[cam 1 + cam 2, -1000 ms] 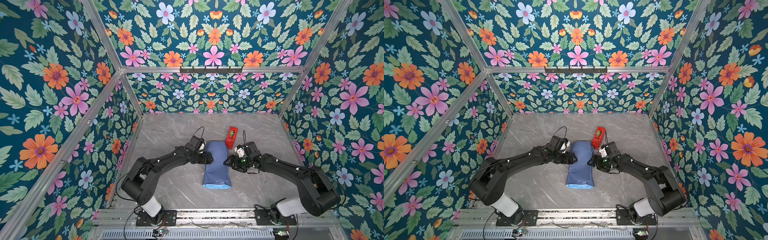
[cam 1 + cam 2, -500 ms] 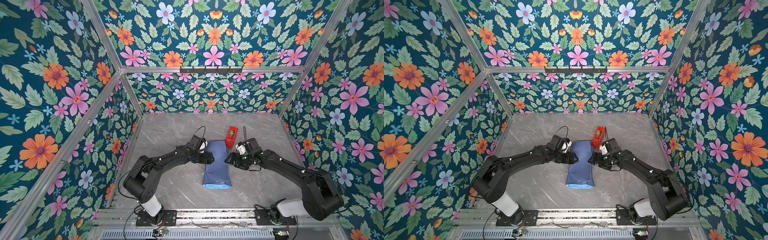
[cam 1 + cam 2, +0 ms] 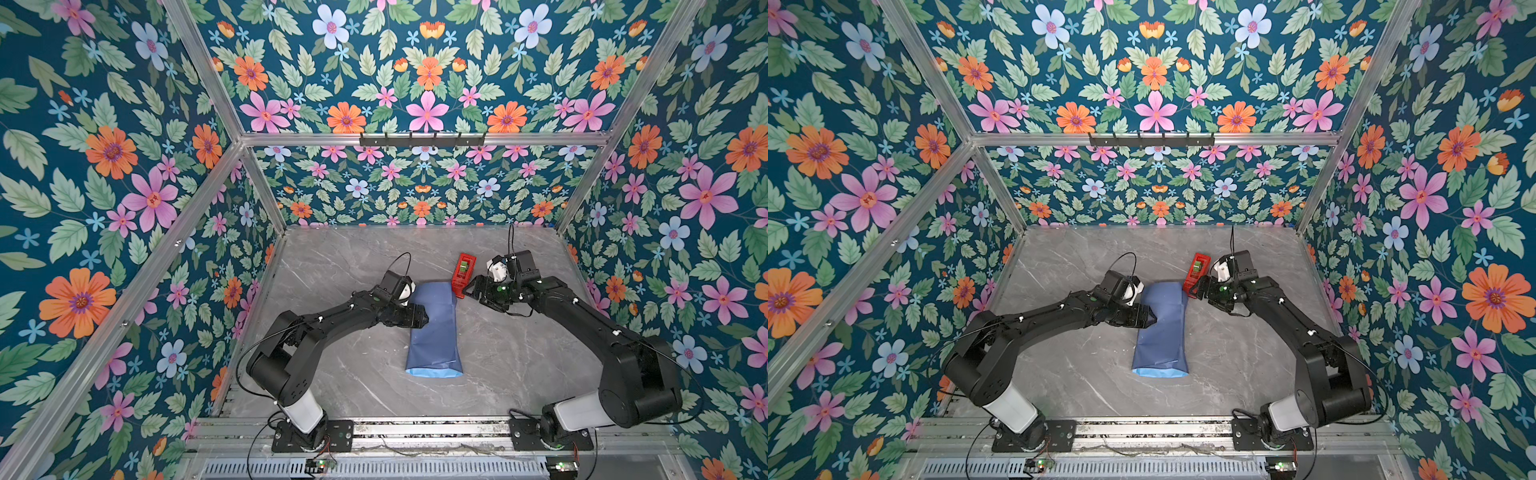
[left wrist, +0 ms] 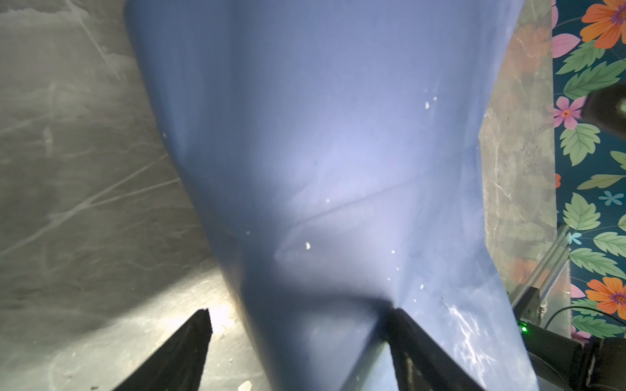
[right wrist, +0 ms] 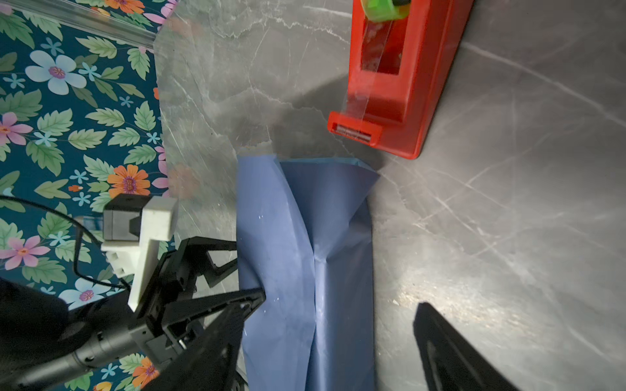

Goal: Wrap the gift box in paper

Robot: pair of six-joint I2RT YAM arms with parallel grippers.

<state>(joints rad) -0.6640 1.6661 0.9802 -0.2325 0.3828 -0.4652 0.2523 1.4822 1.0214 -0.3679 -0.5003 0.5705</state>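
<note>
The paper point(image 3: 434, 332) point(image 3: 1163, 328) lies mid-table as a long slate-blue bundle, with a light-blue strip at its near end. The gift box is hidden inside. My left gripper point(image 3: 422, 318) point(image 3: 1150, 320) is open and straddles the bundle's left edge. In the left wrist view one of the left gripper's point(image 4: 298, 311) fingers point(image 4: 416, 345) rests on the paper point(image 4: 338, 135) and the other is over bare table. My right gripper point(image 3: 469, 291) point(image 3: 1200, 289) point(image 5: 330, 308) is open and empty beside the paper's point(image 5: 305, 237) far right corner.
A red tape dispenser point(image 3: 464, 269) point(image 3: 1198, 270) point(image 5: 406, 67) stands just beyond the paper's far right corner, close to the right gripper. Floral walls with aluminium posts enclose the grey marble table point(image 3: 519, 353) on three sides.
My right gripper has moved from the paper's right edge toward the far end, next to the tape dispenser. The left gripper has stayed in place at the paper. The bundle has not shifted.
</note>
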